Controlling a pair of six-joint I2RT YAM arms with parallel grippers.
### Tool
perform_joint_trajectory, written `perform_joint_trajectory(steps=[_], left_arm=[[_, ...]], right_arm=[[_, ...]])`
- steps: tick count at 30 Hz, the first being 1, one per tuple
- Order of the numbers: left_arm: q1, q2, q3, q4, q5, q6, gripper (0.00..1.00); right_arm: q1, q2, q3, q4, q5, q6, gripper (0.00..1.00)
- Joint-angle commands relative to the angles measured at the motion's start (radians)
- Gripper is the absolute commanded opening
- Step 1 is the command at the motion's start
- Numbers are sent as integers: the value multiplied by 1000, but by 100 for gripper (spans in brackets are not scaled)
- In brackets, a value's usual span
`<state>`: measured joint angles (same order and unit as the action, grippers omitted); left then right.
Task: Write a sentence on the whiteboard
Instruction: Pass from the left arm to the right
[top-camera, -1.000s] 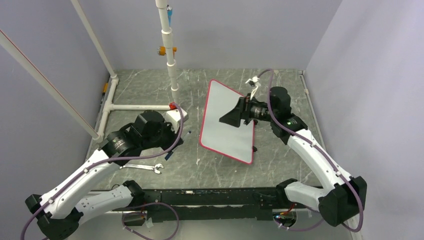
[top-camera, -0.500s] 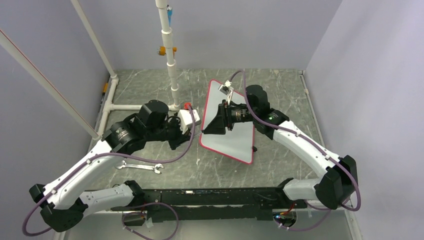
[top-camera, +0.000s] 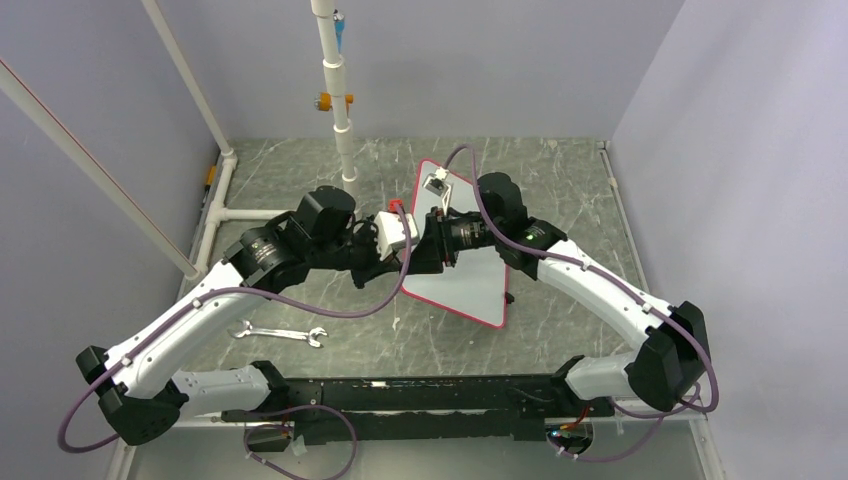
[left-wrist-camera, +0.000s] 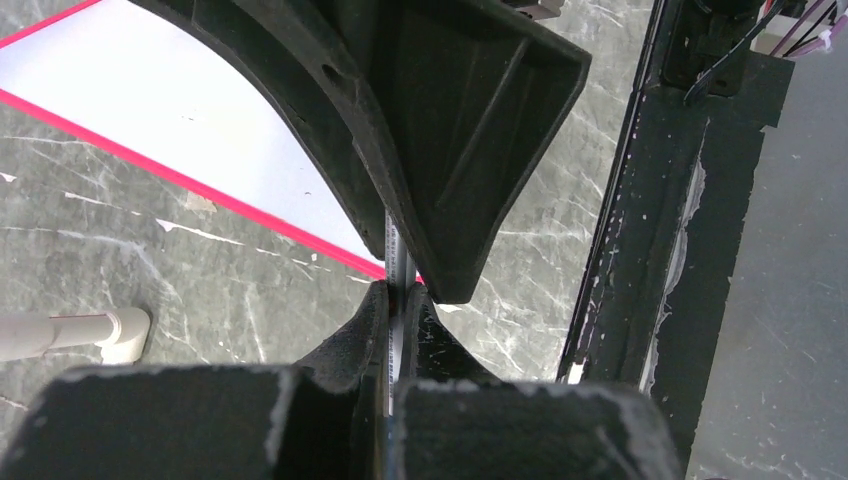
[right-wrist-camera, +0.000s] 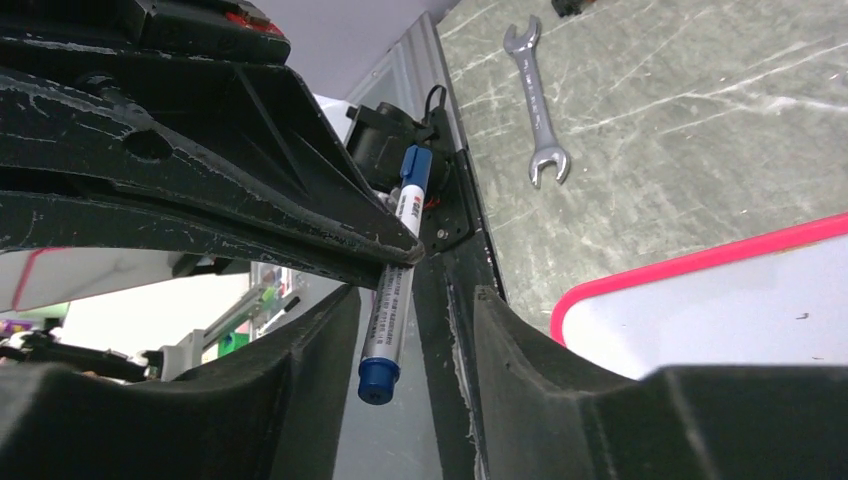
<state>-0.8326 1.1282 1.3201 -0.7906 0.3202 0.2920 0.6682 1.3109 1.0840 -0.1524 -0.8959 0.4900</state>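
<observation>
On the grey marbled table (top-camera: 560, 180) we see one whiteboard (top-camera: 478, 280), red-rimmed with a white face, lying mid-table beneath both arms. One wrench (top-camera: 280, 333) lies apart, nearer the left arm. The left pincer (left-wrist-camera: 395, 300) pinches one blue-capped marker (right-wrist-camera: 392, 290); the right pincer (right-wrist-camera: 415, 300) stands spread around it.

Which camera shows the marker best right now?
Right wrist: the marker shows nearly full length, blue end and label visible. Left wrist catches only a thin sliver of it; top external hides it where the two arms meet.
</observation>
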Motion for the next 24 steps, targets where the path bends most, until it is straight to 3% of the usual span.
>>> perform_joint_trajectory(steps=[1, 5, 10, 14, 24], left_arm=[[-11, -3, 33, 11, 43, 36, 0], [-14, -17, 17, -1, 38, 52, 0], [-15, -45, -15, 8, 17, 57, 0], [-15, -56, -30, 14, 2, 55, 0], [-17, -52, -30, 17, -4, 56, 0]], right_arm=[[11, 9, 37, 68, -9, 16, 43], [11, 0, 39, 65, -9, 4, 37], [10, -11, 51, 49, -22, -9, 49], [8, -22, 53, 55, 0, 9, 52], [4, 3, 79, 47, 23, 35, 42]])
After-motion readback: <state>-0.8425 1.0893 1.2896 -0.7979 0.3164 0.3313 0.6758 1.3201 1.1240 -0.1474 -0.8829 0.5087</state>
